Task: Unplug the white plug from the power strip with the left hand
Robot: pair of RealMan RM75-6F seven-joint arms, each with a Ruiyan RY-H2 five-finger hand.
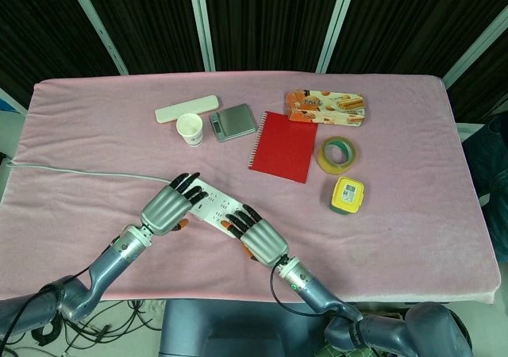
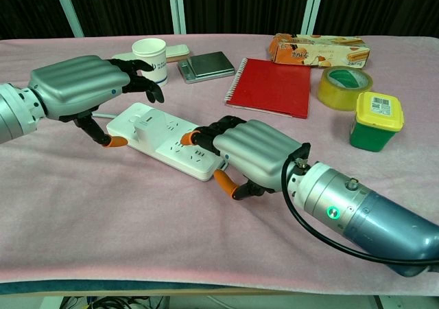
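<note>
The white power strip (image 2: pixel 171 143) lies on the pink cloth, its cord (image 1: pixel 79 171) running off to the left. A white plug (image 2: pixel 145 126) sits in a socket near the strip's left end. My left hand (image 2: pixel 81 86) hovers just above that end with fingers spread over the plug and thumb down beside the strip's near edge, gripping nothing. In the head view the left hand (image 1: pixel 168 205) covers the plug. My right hand (image 2: pixel 255 151) rests on the strip's right end, fingertips (image 2: pixel 195 136) flat on top. In the head view the right hand (image 1: pixel 259 236) lies over the strip (image 1: pixel 213 205).
Behind the strip stand a paper cup (image 1: pixel 190 128), a white bar (image 1: pixel 186 108) and a small scale (image 1: pixel 232 122). To the right lie a red notebook (image 1: pixel 284 145), a snack box (image 1: pixel 326 107), a tape roll (image 1: pixel 336 155) and a yellow-lidded tub (image 1: pixel 348 195).
</note>
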